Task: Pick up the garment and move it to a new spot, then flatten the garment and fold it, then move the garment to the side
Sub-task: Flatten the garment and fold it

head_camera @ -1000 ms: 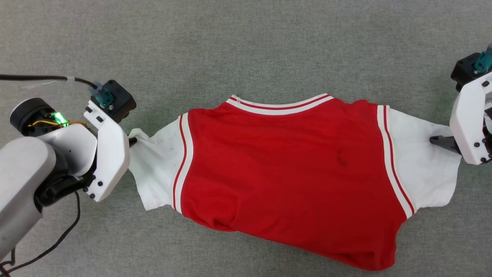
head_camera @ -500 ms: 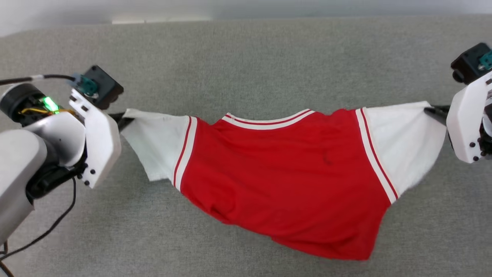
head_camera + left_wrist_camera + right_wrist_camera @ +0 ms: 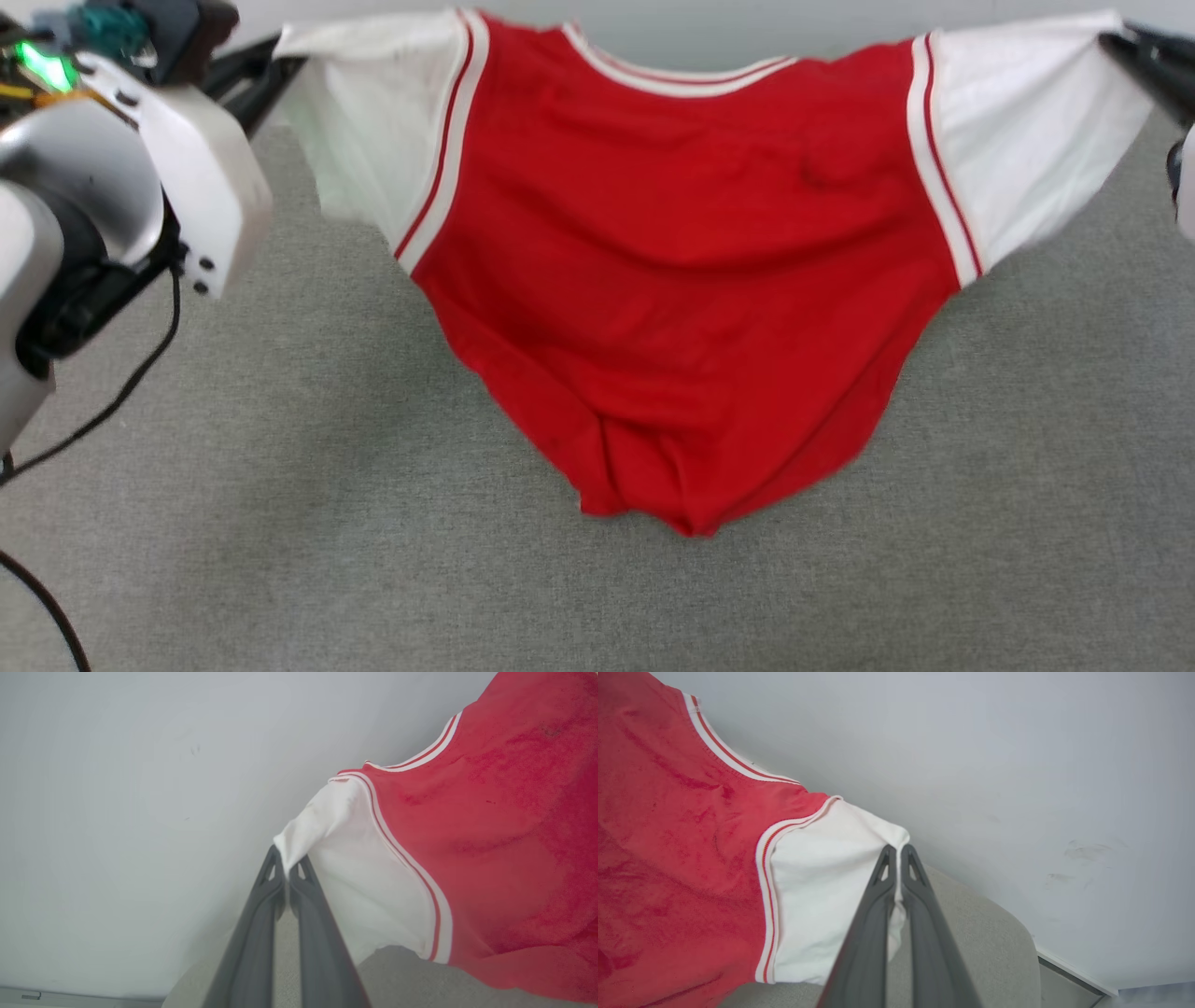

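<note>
Left gripper [image 3: 286, 870] and right gripper [image 3: 897, 858] each clamped a white sleeve tip of the garment [image 3: 672, 280], hanging it spread above the grey surface [image 3: 280, 523], so pickup seemed done, with placing, flattening, folding and moving aside left.

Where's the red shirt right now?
In the head view the shirt hangs across the upper middle, over the grey surface, one white sleeve pinched by the left hand, the other by the right hand.
</note>
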